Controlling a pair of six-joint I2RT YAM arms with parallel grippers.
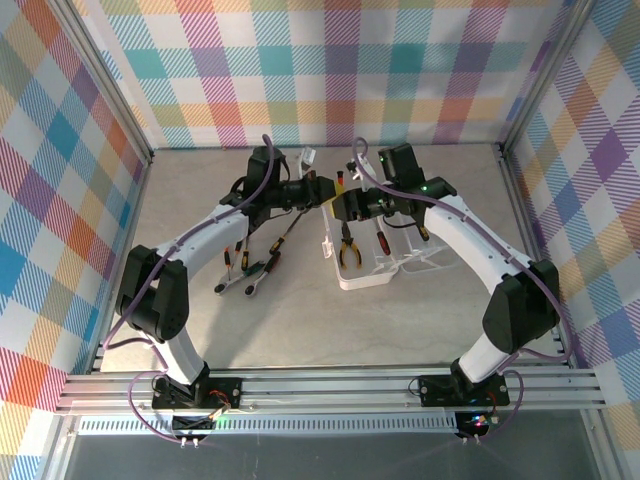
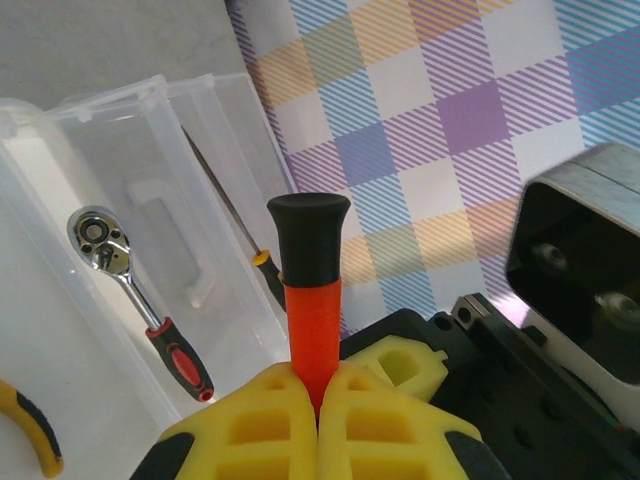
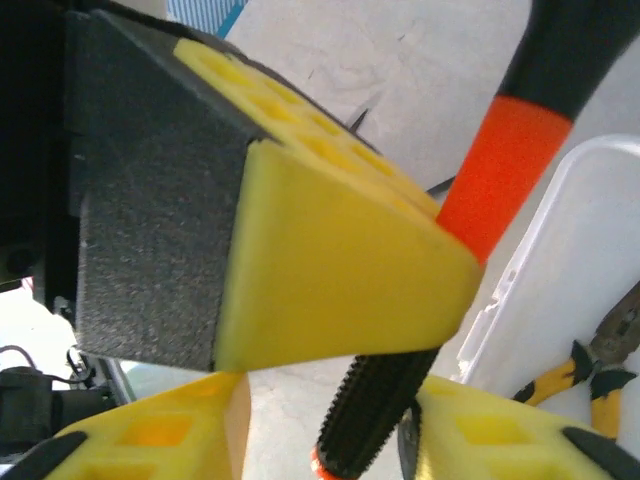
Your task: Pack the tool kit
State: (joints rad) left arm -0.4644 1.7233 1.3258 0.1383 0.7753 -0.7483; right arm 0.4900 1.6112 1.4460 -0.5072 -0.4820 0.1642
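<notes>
L hand (image 2: 318, 385): clamped on orange screwdriver (image 2: 312, 300), above 11 o'clock corner of case (image 1: 345, 280).
R hand (image 3: 330, 440): apart around its ribbed grip, no clamp yet.
Risk: L releases before R grips; screwdriver drops outside case.

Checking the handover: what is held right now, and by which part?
The left gripper clamps the orange-handled tool by its orange handle, just below the black cap; the right gripper flanks it, not yet shut.
</notes>
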